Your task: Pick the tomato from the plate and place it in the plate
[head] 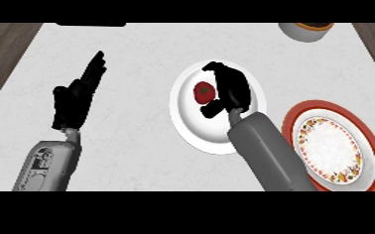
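No readable text, labels, brand names, numbers or signs appear anywhere. The red-rimmed plate [327, 147] at the near right of the bench [132, 129] carries only a ring of decorative patterning, with no letters in it.

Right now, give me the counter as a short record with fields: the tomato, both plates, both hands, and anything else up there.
tomato: red tomato lying on the white plate
white plate: white plate at mid-counter, holds the tomato
target plate: red-rimmed patterned plate at the right edge, nothing on it
right hand: right hand over the white plate, fingers and thumb curved on either side of the tomato, not closed on it
left hand: left hand open, resting at the left
other: bowl at the far right, cut off by the view
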You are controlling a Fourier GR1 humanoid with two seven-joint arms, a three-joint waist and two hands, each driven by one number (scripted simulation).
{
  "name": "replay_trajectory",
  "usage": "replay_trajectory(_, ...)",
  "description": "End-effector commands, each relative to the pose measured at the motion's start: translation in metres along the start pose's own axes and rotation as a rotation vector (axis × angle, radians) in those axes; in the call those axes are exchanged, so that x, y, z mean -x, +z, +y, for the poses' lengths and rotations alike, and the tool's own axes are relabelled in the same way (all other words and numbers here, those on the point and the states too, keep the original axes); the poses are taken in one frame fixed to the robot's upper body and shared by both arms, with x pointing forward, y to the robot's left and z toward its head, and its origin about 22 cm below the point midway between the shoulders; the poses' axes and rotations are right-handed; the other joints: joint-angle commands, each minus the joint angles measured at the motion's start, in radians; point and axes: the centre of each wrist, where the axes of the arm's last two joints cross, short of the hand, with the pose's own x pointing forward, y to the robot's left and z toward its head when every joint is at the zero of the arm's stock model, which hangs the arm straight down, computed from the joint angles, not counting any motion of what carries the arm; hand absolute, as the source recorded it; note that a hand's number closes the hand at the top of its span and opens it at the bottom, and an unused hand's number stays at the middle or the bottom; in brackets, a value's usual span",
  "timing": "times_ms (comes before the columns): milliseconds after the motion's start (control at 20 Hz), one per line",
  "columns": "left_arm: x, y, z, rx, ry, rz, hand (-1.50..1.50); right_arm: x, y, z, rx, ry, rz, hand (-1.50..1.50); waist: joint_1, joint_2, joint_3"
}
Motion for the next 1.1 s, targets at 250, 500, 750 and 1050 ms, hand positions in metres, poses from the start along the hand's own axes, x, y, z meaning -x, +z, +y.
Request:
replay_trajectory(250,-0.012,-0.013,-0.002,-0.025,-0.005,0.014,0.00,0.008,-0.010,0.011,0.008,-0.281,-0.075,-1.50,-0.016,-0.003,0.001)
replay_trajectory(500,-0.002,0.005,0.013,-0.010,-0.009,-0.010,0.00,0.015,-0.009,0.001,0.212,-0.503,-0.045,-1.50,-0.002,-0.005,0.001)
replay_trajectory(750,0.008,0.010,0.007,-0.050,-0.003,0.017,0.00,0.055,0.007,-0.031,0.341,-0.617,0.035,-1.50,-0.035,-0.011,0.000)
replay_trajectory(1050,0.000,0.004,0.015,-0.031,-0.003,0.012,0.00,0.140,0.047,-0.084,0.390,-0.630,0.051,-1.50,-0.037,-0.009,0.000)
